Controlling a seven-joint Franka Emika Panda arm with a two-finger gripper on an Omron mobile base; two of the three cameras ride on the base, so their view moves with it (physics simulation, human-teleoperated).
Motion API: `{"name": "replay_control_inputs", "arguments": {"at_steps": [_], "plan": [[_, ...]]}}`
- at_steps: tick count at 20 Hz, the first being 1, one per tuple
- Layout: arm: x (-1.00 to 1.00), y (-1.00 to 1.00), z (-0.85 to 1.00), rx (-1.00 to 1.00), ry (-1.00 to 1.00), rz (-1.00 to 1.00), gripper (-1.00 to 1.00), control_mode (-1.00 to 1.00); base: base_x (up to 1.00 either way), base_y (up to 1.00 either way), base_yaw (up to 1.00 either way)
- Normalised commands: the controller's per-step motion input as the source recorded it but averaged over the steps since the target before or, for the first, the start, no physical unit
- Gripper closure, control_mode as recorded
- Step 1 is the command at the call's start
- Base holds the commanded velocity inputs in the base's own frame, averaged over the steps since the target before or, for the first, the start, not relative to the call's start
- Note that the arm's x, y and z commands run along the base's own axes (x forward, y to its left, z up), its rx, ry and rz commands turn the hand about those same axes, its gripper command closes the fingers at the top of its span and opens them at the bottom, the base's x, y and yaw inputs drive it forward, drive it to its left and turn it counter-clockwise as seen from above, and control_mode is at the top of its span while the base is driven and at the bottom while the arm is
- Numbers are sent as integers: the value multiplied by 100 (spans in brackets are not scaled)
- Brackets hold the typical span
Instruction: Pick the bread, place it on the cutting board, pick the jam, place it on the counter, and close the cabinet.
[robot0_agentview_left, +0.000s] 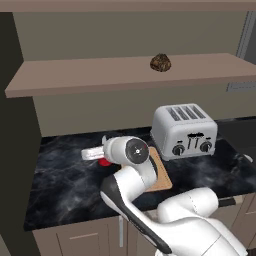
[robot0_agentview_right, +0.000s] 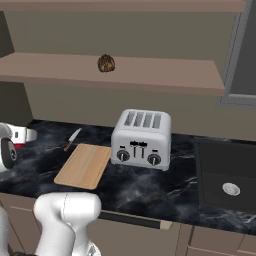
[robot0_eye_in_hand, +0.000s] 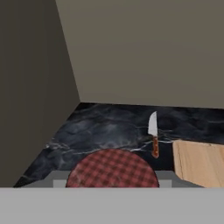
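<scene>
Gripper (robot0_eye_in_hand: 113, 186): we saw it just above the jam (robot0_eye_in_hand: 113, 168), which stood on the counter (robot0_eye_in_hand: 105, 129).
Bread (robot0_agentview_left: 160, 62): on the shelf (robot0_agentview_left: 75, 77).
Board (robot0_eye_in_hand: 201, 162): at the jam's 3 o'clock.
Knife (robot0_eye_in_hand: 153, 139): at 1 o'clock.

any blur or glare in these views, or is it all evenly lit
Left base view: flat, even light, the toaster sharp with soft sheen. Right base view: the same, the bread crisp on the shelf. Hand view: the jam lid close but still sharp, no glare.
</scene>
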Motion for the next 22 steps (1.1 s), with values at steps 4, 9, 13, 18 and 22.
{"name": "replay_control_inputs", "arguments": {"at_steps": [4,9,13,18,22], "plan": [[20,5,-24,0,0,0,100,-100,0,0,0],[19,7,-28,0,0,0,100,-100,0,0,0],[14,3,-30,0,0,0,100,-100,0,0,0],[12,2,-28,0,0,0,100,-100,0,0,0],[9,2,-32,0,0,0,100,-100,0,0,0]]}}
